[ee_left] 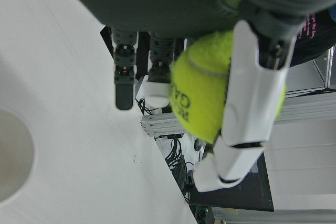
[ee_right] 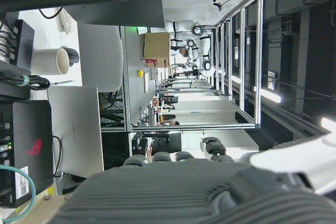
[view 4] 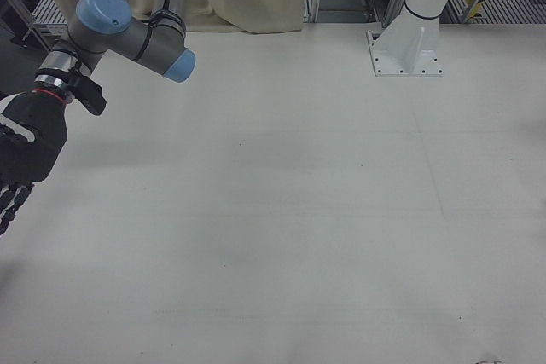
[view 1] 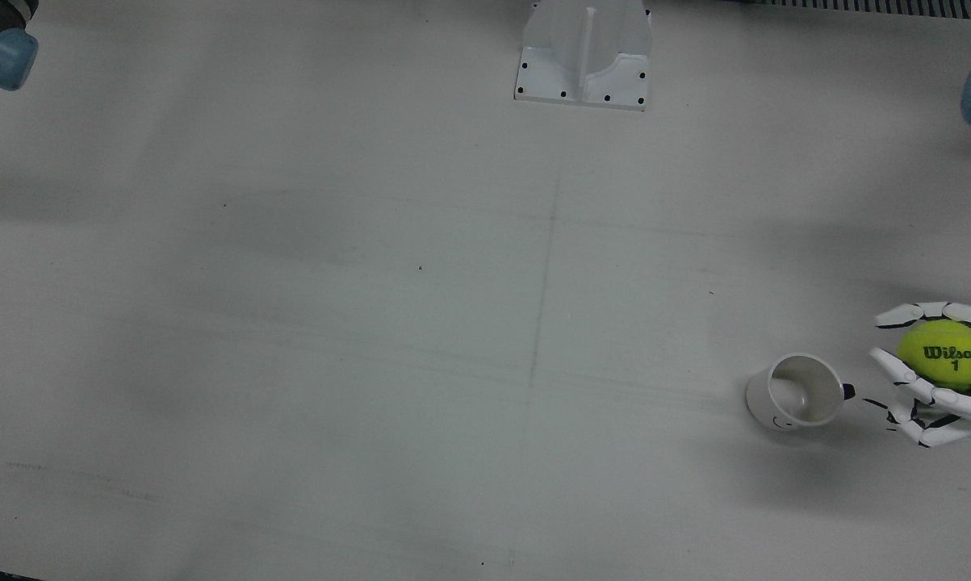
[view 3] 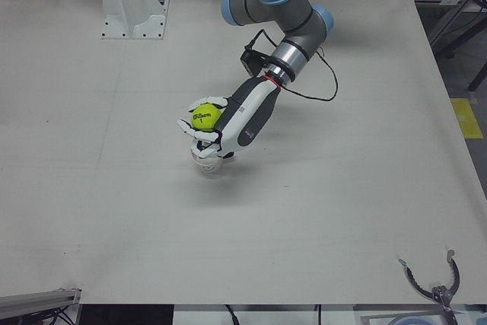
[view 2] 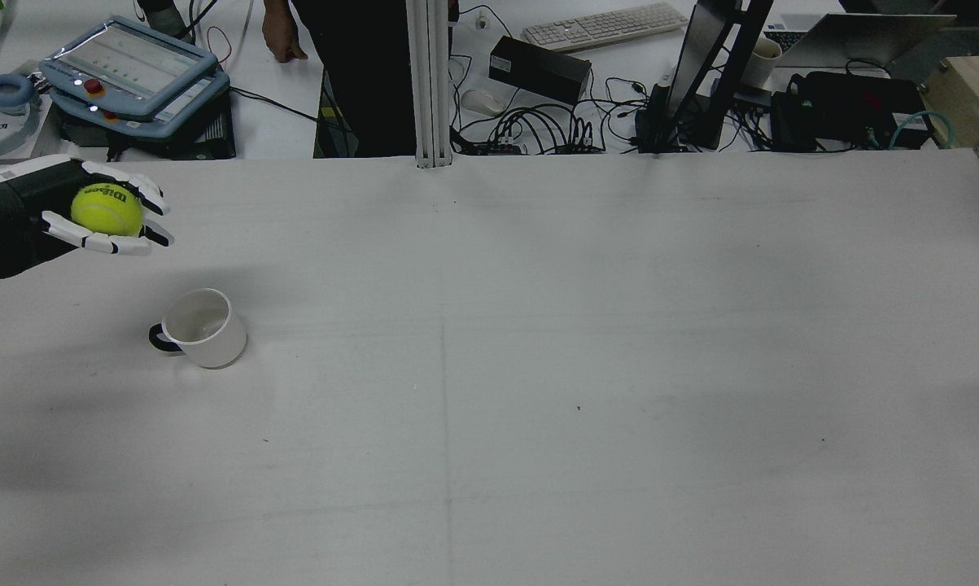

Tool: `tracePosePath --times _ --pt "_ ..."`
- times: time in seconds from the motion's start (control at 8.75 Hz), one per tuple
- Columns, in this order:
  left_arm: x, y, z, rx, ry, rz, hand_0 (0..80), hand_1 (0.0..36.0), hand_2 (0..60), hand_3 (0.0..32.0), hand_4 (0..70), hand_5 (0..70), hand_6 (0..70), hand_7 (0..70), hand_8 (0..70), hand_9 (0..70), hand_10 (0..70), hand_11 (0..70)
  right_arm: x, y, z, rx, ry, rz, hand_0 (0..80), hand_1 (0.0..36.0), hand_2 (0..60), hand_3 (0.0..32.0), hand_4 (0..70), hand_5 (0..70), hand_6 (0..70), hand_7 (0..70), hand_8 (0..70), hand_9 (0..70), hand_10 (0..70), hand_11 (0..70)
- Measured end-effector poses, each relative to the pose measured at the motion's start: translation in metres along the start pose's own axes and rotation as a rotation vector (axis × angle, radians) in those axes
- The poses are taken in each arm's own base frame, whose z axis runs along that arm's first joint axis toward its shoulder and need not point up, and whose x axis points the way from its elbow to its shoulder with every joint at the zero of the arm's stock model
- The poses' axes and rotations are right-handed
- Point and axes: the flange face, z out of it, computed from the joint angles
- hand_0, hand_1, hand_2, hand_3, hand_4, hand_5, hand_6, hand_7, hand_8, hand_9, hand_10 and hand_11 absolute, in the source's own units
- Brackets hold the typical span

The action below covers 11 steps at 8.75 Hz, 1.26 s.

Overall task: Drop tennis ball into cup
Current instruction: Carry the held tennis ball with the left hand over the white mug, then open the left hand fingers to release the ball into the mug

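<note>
One Wilson tennis ball, light, springy and fuzzy, sits caged in the left hand fingers, above the desk beside the white mug; right hand fingers look loosely spread, empty.

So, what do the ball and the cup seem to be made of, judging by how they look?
The tennis ball, held in the left hand, looks like yellow-green felt: fuzzy and matte, with a printed Wilson logo and a curved seam in the left hand view. The cup seems to be glazed ceramic, possibly hard plastic: smooth white wall, thick rim, dark handle.
</note>
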Motion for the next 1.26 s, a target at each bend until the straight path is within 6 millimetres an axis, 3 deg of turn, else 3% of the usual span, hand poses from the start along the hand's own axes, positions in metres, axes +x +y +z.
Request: tracePosePath --times 0.69,0.8,0.91,1.03,1.14,1.26 --pt "-0.031 -0.003 0.009 0.004 -0.039 -0.012 67.1 36.0 60.0 0.0 70.0 17.7 25.4 70.0 58.9 70.0 22.0 34.5 0.000 0.000 0.000 0.000 0.000 0.000 0.0 0.0 0.0 0.0 0.0 0.0 0.0 0.0 0.0 0.0 0.0 0.0" --pt "-0.035 -0.007 0.010 0.007 -0.043 -0.014 66.4 36.0 60.0 0.0 70.0 17.3 24.3 70.0 56.8 70.0 19.9 31.6 0.000 0.000 0.000 0.000 0.000 0.000 0.0 0.0 0.0 0.0 0.0 0.0 0.0 0.0 0.0 0.0 0.0 0.0" --pt "-0.037 -0.010 0.011 0.009 -0.044 -0.014 78.4 36.0 60.0 0.0 56.3 15.8 18.4 55.2 42.3 62.9 11.9 20.4 0.000 0.000 0.000 0.000 0.000 0.000 0.0 0.0 0.0 0.0 0.0 0.0 0.0 0.0 0.0 0.0 0.0 0.0" --pt "-0.038 -0.012 0.011 0.011 -0.045 -0.014 80.0 36.0 60.0 0.0 27.4 13.5 7.3 12.5 9.6 14.7 2.5 7.9 0.000 0.000 0.000 0.000 0.000 0.000 0.0 0.0 0.0 0.0 0.0 0.0 0.0 0.0 0.0 0.0 0.0 0.0" --pt "-0.038 -0.014 0.011 0.012 -0.045 -0.013 80.0 36.0 58.4 0.0 17.6 11.3 2.9 0.0 0.3 0.9 0.0 2.3 0.000 0.000 0.000 0.000 0.000 0.000 0.0 0.0 0.0 0.0 0.0 0.0 0.0 0.0 0.0 0.0 0.0 0.0" --pt "-0.039 -0.016 0.009 0.005 -0.044 -0.011 73.4 36.0 58.9 0.0 11.0 10.3 1.6 0.0 0.0 0.0 0.0 0.0 0.000 0.000 0.000 0.000 0.000 0.000 0.0 0.0 0.0 0.0 0.0 0.0 0.0 0.0 0.0 0.0 0.0 0.0"
